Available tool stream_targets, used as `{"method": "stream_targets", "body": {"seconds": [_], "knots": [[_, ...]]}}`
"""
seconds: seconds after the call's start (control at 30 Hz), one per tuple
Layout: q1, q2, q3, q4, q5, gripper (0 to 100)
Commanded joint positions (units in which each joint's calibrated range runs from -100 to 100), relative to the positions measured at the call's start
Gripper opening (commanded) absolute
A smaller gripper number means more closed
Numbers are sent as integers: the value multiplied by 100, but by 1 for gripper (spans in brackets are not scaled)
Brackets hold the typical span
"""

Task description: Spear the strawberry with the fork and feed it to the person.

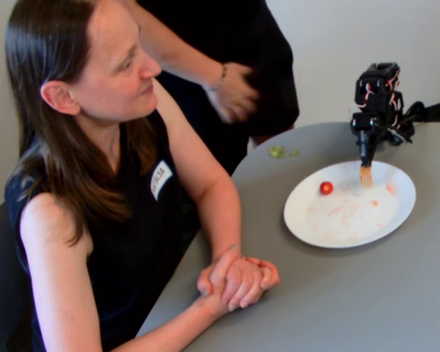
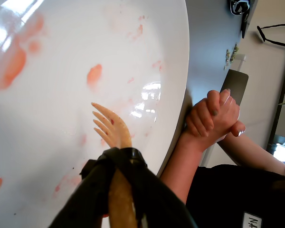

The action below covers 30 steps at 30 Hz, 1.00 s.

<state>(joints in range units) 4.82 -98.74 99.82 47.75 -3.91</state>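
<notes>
Fork (image 2: 110,128): nearest my wrist camera, bound under black wrap, prongs over the smeared white plate (image 2: 61,57); in the fixed view it hangs straight down from my claw (image 1: 366,176).
Claw: I cannot tell whether its fingers are spread or pressed together; the wrap hides them.
Strawberry (image 1: 326,188): on the plate's rim area, left of my claw in the fixed view, apart from the prongs.
Person (image 1: 95,169): seated well left of the claw, clasped hands (image 1: 237,280) on the grey table (image 1: 337,301).
Green scraps (image 1: 277,152): on the table beyond the plate.
Standing figure (image 1: 235,66): behind, in black, with a bracelet.
</notes>
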Motion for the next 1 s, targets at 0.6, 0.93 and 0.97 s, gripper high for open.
{"method": "stream_targets", "body": {"seconds": [0.6, 0.93, 0.97], "knots": [[40, -42, -478, -49, 34, 1], [301, 1187, -3995, -902, -23, 1], [630, 2618, -5212, -832, -70, 1]]}}
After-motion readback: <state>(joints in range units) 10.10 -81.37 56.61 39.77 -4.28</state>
